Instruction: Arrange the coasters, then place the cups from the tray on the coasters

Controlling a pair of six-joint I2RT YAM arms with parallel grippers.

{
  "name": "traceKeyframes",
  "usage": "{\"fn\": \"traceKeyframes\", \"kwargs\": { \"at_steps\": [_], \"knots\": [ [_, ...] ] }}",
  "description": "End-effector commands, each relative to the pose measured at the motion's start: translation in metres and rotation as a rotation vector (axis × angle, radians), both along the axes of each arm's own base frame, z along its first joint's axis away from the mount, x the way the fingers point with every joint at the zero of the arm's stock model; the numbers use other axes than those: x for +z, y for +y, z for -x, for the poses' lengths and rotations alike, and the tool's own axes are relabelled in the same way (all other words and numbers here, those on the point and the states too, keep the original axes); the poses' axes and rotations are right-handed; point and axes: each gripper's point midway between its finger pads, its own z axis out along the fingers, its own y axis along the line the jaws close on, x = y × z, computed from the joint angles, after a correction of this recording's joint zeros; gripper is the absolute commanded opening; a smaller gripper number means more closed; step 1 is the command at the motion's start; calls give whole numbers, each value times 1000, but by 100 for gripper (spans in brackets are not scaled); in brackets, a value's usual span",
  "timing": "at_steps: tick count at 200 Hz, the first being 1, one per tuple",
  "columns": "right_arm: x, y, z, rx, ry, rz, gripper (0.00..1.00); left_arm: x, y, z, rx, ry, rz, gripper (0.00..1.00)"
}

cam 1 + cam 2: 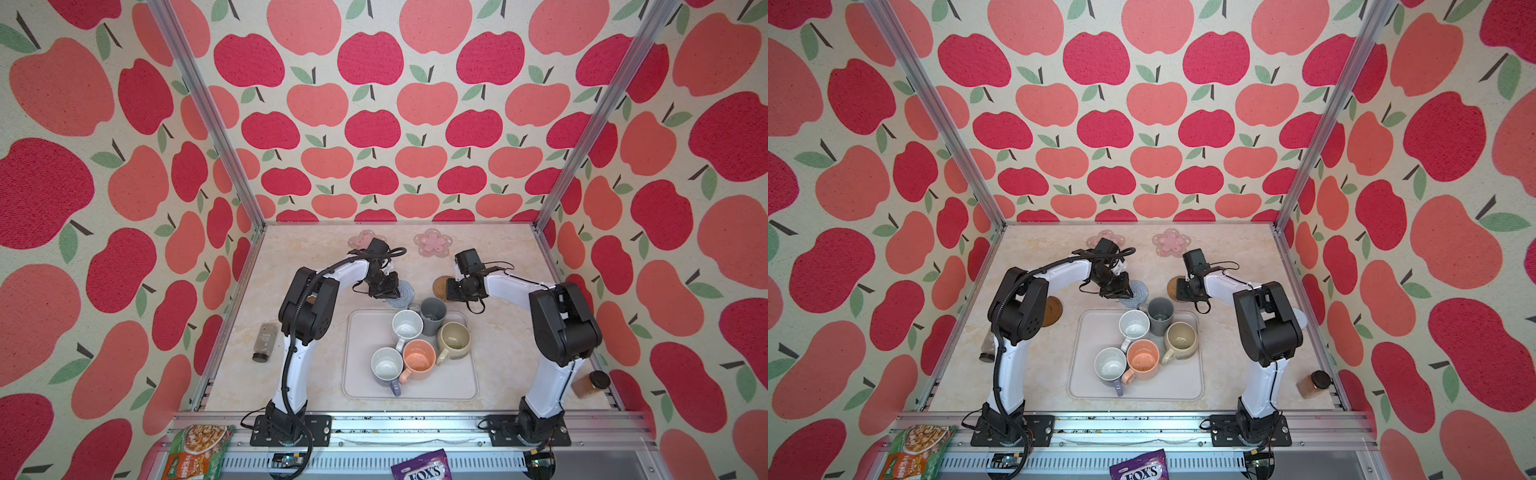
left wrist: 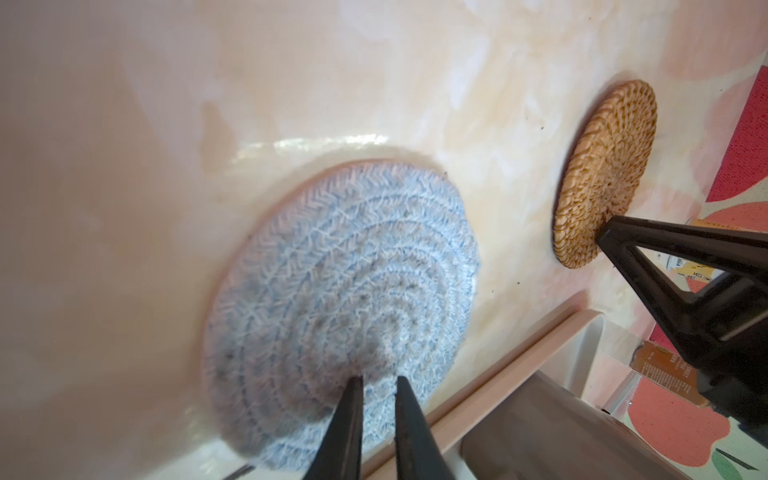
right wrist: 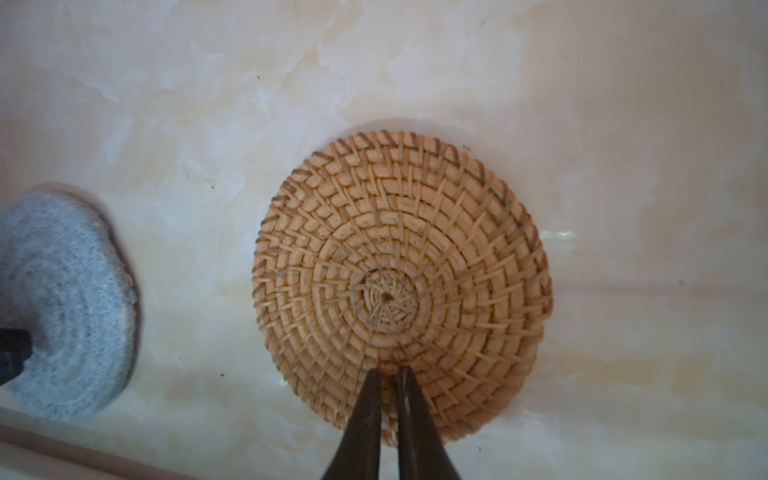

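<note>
While the five cups (image 1: 419, 360) stand in the tray (image 1: 453, 382), the left tool (image 2: 378, 378) rests its tips on the blue-grey coaster (image 2: 332, 282) beside the tray, jaws almost together; whether it pinches, I cannot tell. The right tool (image 3: 388, 370), closed, touches the rattan coaster (image 3: 399, 249) on the surface (image 3: 415, 62).

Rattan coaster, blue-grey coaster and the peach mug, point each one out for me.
rattan coaster (image 3: 401, 286), right wrist view, woven centre
blue-grey coaster (image 2: 338, 299), left wrist view, middle of crocheted top
peach mug (image 1: 419, 358), a top view, inner floor
</note>
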Motion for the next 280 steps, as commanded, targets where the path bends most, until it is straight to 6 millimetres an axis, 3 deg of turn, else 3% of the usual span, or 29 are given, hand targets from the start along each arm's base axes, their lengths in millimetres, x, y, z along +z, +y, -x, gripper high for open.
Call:
{"fn": "traceKeyframes", "kwargs": {
  "at_steps": [1, 71, 166, 218, 280],
  "knots": [
    [-7, -2, 27, 0, 95, -7, 14, -26, 17, 0, 38, 42, -100, 18],
    [49, -2, 18, 6, -15, 4, 17, -35, 19, -21, 87, 46, -108, 18],
    [95, -20, 10, -20, -135, 15, 21, -43, 17, -56, 130, 35, -136, 19],
    [107, -31, 13, -35, -167, 15, 22, -41, 14, -87, 183, 17, -123, 21],
    [104, -35, 18, -44, -164, 14, 23, -42, 4, -102, 176, 24, -118, 22]
  ]
}}
